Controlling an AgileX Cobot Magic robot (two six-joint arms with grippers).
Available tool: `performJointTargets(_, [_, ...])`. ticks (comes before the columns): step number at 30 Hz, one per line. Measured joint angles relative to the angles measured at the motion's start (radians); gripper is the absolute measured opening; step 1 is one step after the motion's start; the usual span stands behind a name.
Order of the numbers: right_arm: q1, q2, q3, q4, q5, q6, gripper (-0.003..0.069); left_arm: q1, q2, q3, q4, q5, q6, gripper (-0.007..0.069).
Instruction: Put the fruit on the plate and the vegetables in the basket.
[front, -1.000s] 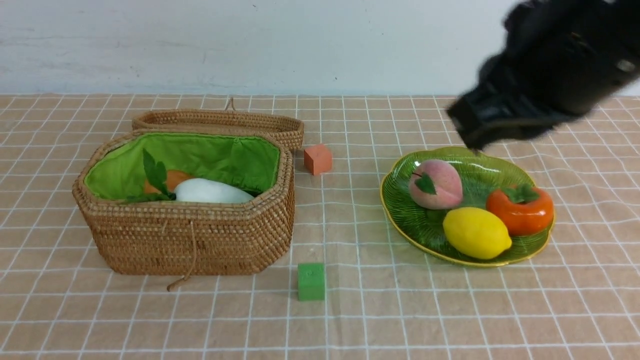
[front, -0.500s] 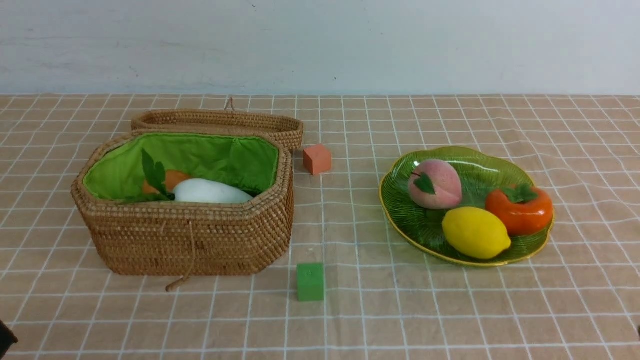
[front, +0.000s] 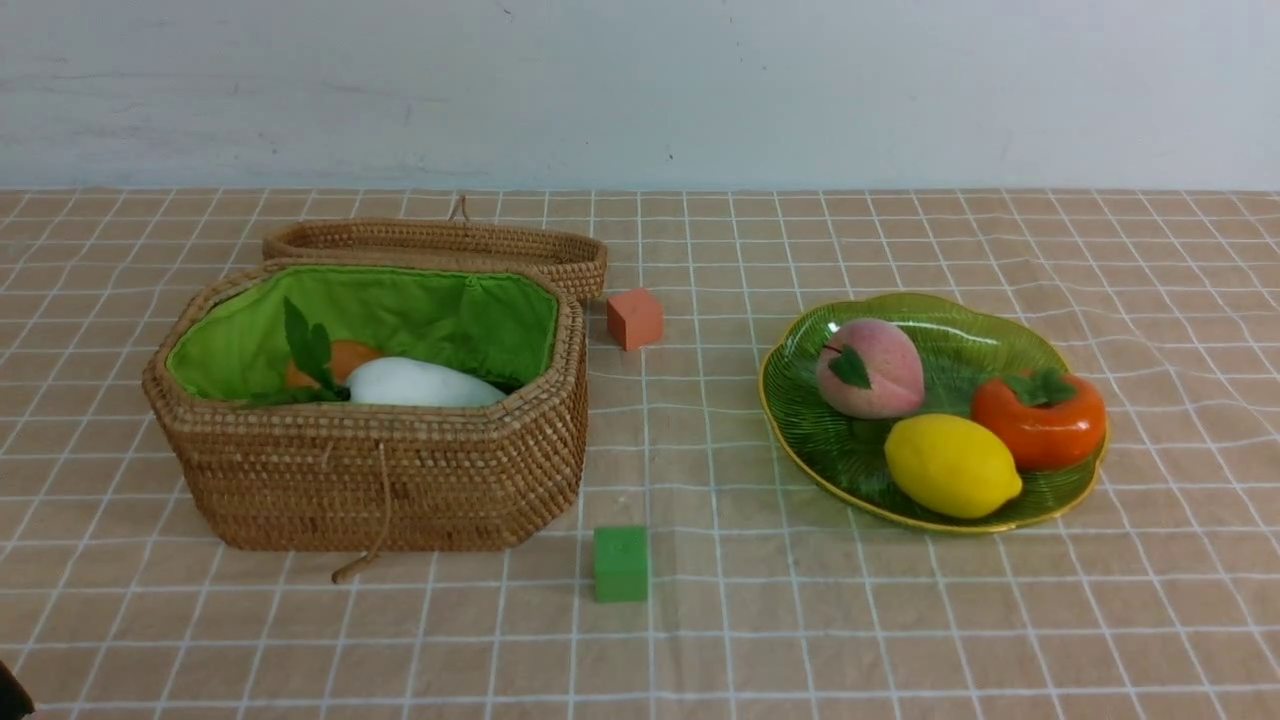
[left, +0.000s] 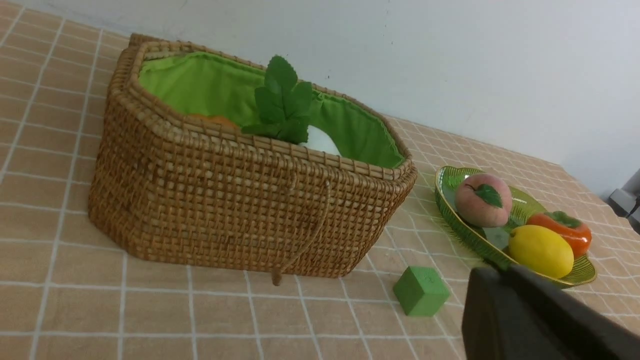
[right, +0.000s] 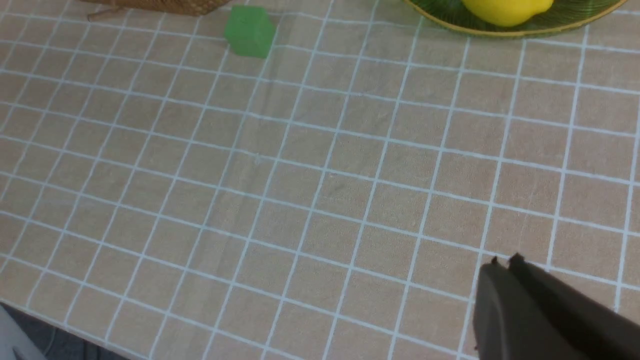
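We find the peach (front: 870, 368), lemon (front: 952, 466) and persimmon (front: 1040, 418) on the plate (front: 960, 325). The basket (front: 370, 470) shows a radish (front: 425, 384) and one orange vegetable; others are hidden. Left hand (left: 505, 280) and right hand (right: 505, 262): closed together, empty. We judge sorting essentially complete.

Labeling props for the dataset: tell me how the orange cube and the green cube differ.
The orange cube is salmon-orange; the green cube is bright green. The orange cube sits farther back, beside the basket lid; the green cube sits nearer, by the basket front corner. Both are small, loose on the cloth and untouched.
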Motion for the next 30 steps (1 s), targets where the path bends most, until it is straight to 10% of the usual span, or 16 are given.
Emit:
performJointTargets(12, [-0.656, -0.43, 0.597, 0.014, -0.634, -0.313, -0.0017, 0.0, 0.0, 0.0, 0.0, 0.101, 0.0, -0.001])
performJointTargets(30, [-0.702, -0.464, 0.83, 0.045, -0.756, -0.227, -0.0014, 0.0, 0.0, 0.001, 0.002, 0.142, 0.0, -0.0006])
